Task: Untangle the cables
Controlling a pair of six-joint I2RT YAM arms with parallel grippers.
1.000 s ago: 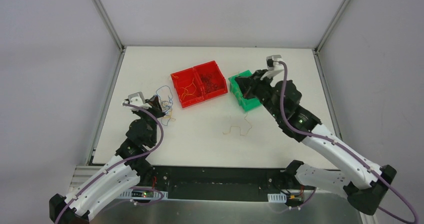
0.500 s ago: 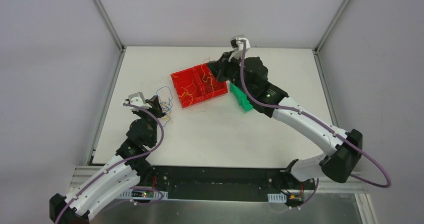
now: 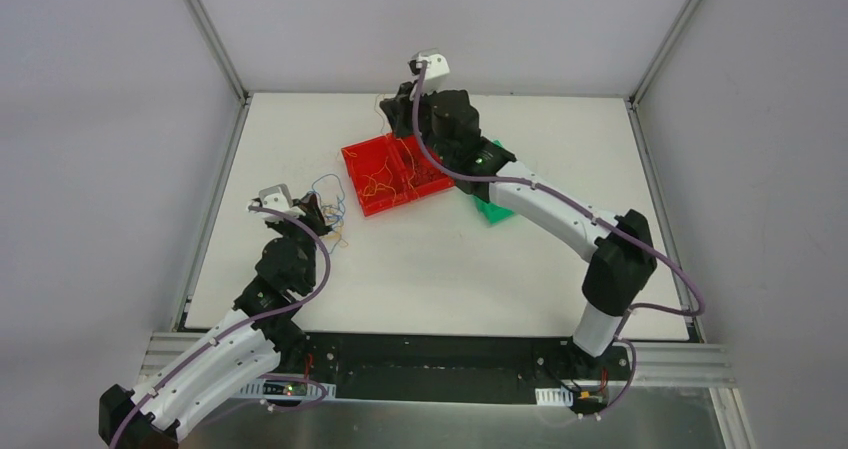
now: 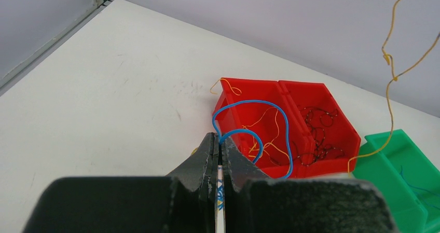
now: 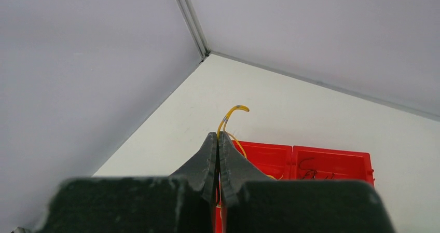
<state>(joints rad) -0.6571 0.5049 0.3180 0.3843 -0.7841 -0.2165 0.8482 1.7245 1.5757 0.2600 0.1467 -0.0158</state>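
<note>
The right arm has swung from the green bin, right of the red bin, to above the red bin's far edge; its right gripper, jaws pressed together, pinches a yellow wire lifted clear, so one strand seems freed; left of the red bin, the left gripper stays clamped on the blue wire among the remaining cables.

left arm: held low, folded, reaching forward over the table's left side. left gripper: jaws pressed together, pinching a blue cable. right arm: elbow raised above its base, forearm stretched far forward and leftward. right gripper: lifted high, jaws closed on a yellow cable.
</note>
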